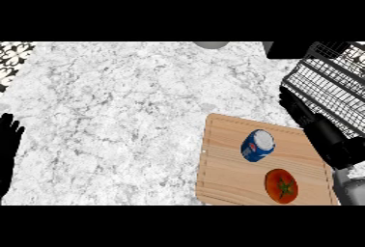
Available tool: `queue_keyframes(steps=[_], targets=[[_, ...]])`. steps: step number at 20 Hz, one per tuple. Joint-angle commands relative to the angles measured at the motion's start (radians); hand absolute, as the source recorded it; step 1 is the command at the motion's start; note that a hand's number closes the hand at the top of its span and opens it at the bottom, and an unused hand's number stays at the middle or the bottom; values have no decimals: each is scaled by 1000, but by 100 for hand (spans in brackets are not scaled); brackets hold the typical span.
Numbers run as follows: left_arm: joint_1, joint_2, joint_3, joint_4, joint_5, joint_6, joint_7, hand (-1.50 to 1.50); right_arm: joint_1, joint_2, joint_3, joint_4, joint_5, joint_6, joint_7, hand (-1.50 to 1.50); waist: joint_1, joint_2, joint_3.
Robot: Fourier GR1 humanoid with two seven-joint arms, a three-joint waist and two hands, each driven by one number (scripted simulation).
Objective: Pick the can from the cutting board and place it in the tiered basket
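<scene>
A: What sits at the far left?

B: The left hand (8, 144), at the view's left edge, fingers straight and pointing up, resting and holding nothing. To its right runs a wide stretch of bare marble counter (121, 111), pale with grey veining.

A: And the can?

B: The can (257, 145) is blue with a light silver top and a white marking on its side. It stands on the upper middle of the wooden cutting board (228, 178), tilted toward the upper right as seen from above. A red tomato (282, 185) with a green stem lies on the same board, near the can but apart from it, toward the board's lower right.

A: What about the right side?

B: The right hand (296, 110) lies past the board's upper right corner, fingers straight and close together, touching nothing I can make out. Just beyond it is the black wire tiered basket (335, 77), reaching the view's right edge. The board's lower edge meets the view's bottom.
</scene>
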Motion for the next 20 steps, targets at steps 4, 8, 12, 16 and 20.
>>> queue_keyframes(steps=[4,8,12,16,20], targets=[[-97,28,-95,-72,-166,71,61,0,-28,94,-132,-16,-182,-26,50,150,-14,23,-4],[-90,37,-106,-47,-172,50,54,0,67,-65,-197,125,65,-244,143,150,-87,40,-18],[-186,6,-170,-83,-221,97,188,0,154,79,-250,7,49,-469,179,-150,-52,19,-6],[-232,-10,-177,3,-269,52,168,0,194,-23,-257,-267,79,-455,391,-150,-20,21,-7],[-216,-12,-190,-23,-272,52,161,0,189,-228,-233,-336,42,-239,550,-150,-10,20,-9]])
